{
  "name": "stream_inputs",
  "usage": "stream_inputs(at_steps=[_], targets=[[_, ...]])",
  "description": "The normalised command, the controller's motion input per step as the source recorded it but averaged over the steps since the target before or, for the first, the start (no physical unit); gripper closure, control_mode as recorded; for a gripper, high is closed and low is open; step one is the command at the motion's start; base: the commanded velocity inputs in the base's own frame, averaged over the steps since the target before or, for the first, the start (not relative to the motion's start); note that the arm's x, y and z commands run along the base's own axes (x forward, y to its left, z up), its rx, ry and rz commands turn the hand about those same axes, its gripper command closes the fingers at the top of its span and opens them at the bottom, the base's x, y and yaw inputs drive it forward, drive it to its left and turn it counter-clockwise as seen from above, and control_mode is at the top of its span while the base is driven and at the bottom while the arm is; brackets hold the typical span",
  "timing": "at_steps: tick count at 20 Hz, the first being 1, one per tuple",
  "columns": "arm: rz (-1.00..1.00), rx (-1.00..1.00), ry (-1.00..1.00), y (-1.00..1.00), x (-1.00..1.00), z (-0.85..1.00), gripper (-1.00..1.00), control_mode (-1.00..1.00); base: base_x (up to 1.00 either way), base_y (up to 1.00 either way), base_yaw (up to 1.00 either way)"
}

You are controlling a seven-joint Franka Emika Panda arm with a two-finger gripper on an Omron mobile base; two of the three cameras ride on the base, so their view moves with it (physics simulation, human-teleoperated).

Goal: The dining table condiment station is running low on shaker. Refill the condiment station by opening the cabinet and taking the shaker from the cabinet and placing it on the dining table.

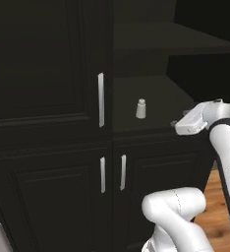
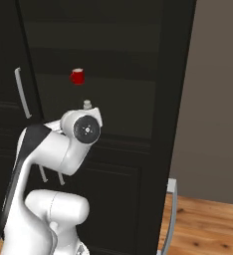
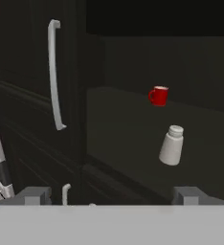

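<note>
Black panelled doors fill your left side: the cabinet has its left upper door closed, with a slim silver handle standing upright along that door's right edge. Below it you see two lower doors, both closed, their short handles side by side at the seam.

Move right of the upper handle and the compartment stands open to you, dark inside, with a shelf at about handle height and another above it. On that lower shelf the shaker stands upright, pale against the black, near the shelf's front edge and well clear of the door. In the hand view the shaker appears tilted only because the camera looks down at an angle. Farther back on the same shelf, beyond the shaker, sits a small red mug; the right base view shows the mug too.

Right of the shaker, the gripper hangs just outside the cabinet front, level with the shelf, its jaws spread wide and holding nothing. The shaker lies ahead of it, closer to the right finger, not touching either one. At the far right you can see wood floor beside the cabinet.
</note>
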Motion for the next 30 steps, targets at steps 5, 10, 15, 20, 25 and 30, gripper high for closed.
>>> stream_inputs(at_steps=[5, 10, 15, 20, 25, 30], targets=[[0.02, 0.0, -0.04, 0.08, 0.53, -0.07, -1.0, -1.0, 0.0, 0.0, 0.0], [0.0, 0.0, -0.02, 0.01, 0.43, -0.16, -1.0, -1.0, 0.0, 0.0, 0.0], [0.02, 0.03, -0.04, 0.0, 0.51, -0.2, -1.0, -1.0, 0.0, 0.0, 0.0], [0.05, 0.04, -0.13, 0.0, 0.51, -0.26, -1.0, -1.0, 0.0, 0.0, 0.0], [0.04, 0.04, -0.08, 0.03, 0.41, -0.13, -1.0, -1.0, 0.0, 0.0, 0.0], [0.0, 0.0, 0.01, 0.06, 0.36, 0.0, -1.0, -1.0, 0.0, 0.0, 0.0]])
